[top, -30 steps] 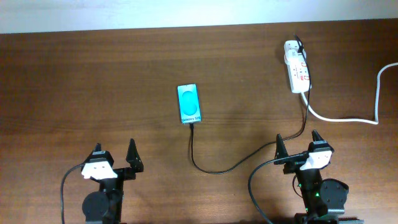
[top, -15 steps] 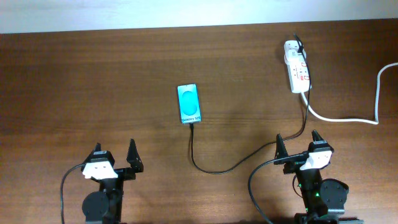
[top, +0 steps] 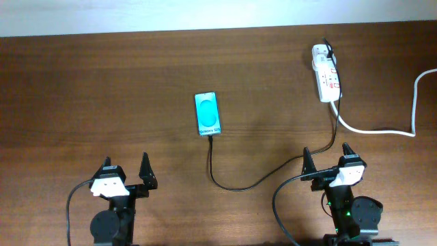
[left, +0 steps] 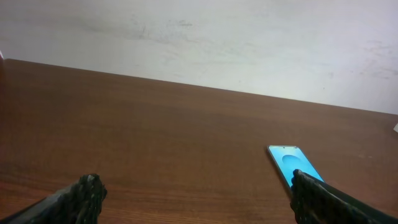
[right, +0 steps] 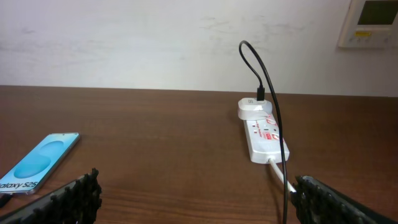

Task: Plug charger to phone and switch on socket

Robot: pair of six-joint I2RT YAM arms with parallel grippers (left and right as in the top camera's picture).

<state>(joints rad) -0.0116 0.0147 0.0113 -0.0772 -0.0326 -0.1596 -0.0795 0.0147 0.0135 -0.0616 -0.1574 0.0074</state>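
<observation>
charger (top: 210, 160) spanning phone (top: 207, 113) to socket (top: 326, 82), elsewhere open

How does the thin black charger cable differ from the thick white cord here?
The thin black charger cable is slimmer and darker than the thick white cord. The black one reaches the cyan-screened phone; the white one loops off rightward. Both start at the white power strip.

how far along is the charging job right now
Looks done: the charger meets the phone at its short edge, other end in the socket. In hand: nothing; left end effector and right end effector open, empty. Left: maybe the socket switch, unreadable here.
</observation>
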